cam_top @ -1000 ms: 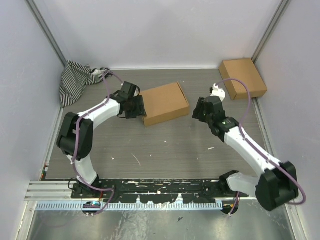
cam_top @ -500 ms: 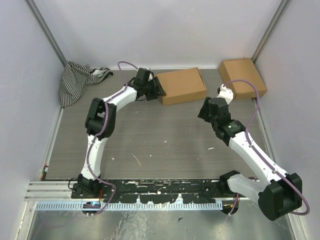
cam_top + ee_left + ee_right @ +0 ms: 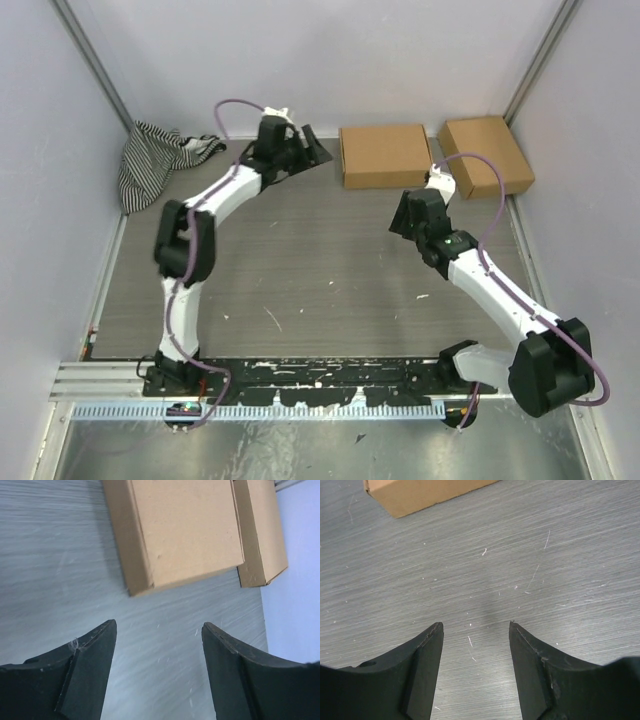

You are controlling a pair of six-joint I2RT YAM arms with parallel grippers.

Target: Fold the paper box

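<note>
Paper box (image 3: 385,155) sits at about 12 o'clock on the desk (image 3: 320,285), close to the far wall. It is closed up into a shallow rectangle, with no loose flaps or tabs showing from above or in the left wrist view. A second brown box (image 3: 487,155) lies just beside it toward 1 o'clock; whether the two touch I cannot tell. Left gripper (image 3: 308,148) is near the paper box's 9 o'clock side, jaws apart, nothing between them, clear of the cardboard. Right gripper (image 3: 402,214) hangs near its 5 o'clock, jaws likewise apart and empty over bare desk. Striped cloth (image 3: 155,162) is bunched at 10 o'clock. My read: the folding looks finished and the box set aside, so likely only pulling the arms home is left. The tuck on the far side is hidden.
</note>
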